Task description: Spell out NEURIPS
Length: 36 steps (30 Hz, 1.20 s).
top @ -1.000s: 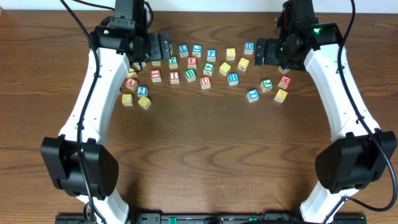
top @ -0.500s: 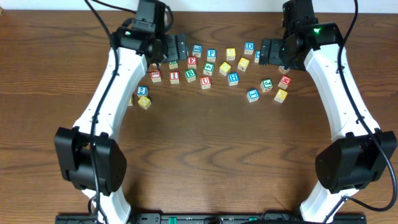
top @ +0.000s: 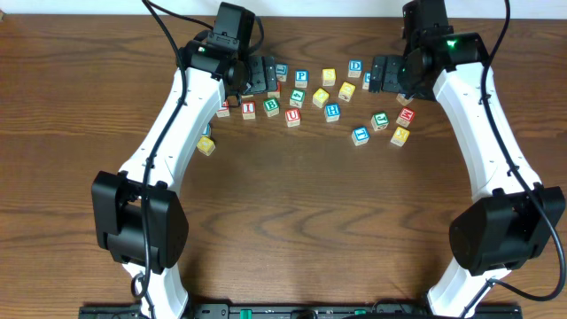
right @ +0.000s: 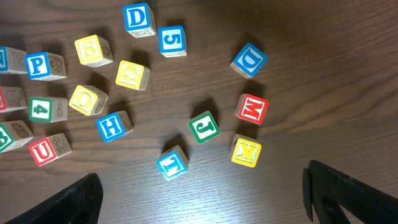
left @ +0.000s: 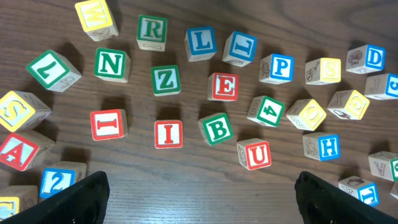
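Note:
Wooden letter cubes lie scattered at the back of the table. The left wrist view shows green N [left: 112, 64], green R [left: 152, 31], red E [left: 223, 86], red U [left: 255, 154], two red I cubes [left: 108, 124] [left: 168, 134], blue P [left: 277, 67] and a yellow S [left: 13, 109]. My left gripper [left: 202, 211] [top: 257, 75] hangs open above them, holding nothing. My right gripper [right: 205, 208] [top: 381, 73] is open and empty over the right-hand cubes, where P [right: 38, 65] and U [right: 45, 149] show at the left edge.
Other cubes lie among them: Z [left: 166, 79], B [left: 217, 129], two L cubes [left: 201, 43], H [left: 323, 147], and on the right T [right: 172, 163], J [right: 204, 127], M [right: 252, 109], K [right: 245, 150]. Bare wood table [top: 292, 204] stretches in front.
My left arm has swung to the right along the back of the table, from the left cluster to over the middle cubes. The right arm has stayed still.

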Tool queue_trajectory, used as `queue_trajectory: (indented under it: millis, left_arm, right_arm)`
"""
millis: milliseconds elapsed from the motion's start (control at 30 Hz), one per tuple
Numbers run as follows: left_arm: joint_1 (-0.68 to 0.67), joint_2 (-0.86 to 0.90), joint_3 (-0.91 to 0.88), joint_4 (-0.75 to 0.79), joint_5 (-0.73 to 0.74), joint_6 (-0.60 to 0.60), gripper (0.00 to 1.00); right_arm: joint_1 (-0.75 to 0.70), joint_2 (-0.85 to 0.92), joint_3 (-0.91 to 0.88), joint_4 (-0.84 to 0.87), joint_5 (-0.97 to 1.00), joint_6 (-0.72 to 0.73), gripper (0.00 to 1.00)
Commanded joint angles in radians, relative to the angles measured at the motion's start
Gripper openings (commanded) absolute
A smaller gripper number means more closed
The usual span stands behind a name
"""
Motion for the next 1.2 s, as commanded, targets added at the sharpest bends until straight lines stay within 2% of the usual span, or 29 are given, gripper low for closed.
queue_trajectory:
  millis: [0, 567, 1167]
  left_arm:
    - [0.001, 0.010, 0.020, 0.001, -0.031, -0.011, 0.94]
    - [0.001, 0.011, 0.010, -0.006, -0.134, 0.014, 0.94]
    - [-0.011, 0.110, 0.010, 0.115, -0.114, 0.041, 0.94]
  right_arm:
    - [0.008, 0.003, 0.006, -0.001, 0.019, 0.011, 0.99]
    - [0.008, 0.003, 0.006, -0.001, 0.019, 0.011, 0.99]
    - [0.008, 0.003, 0.006, -0.001, 0.019, 0.011, 0.99]
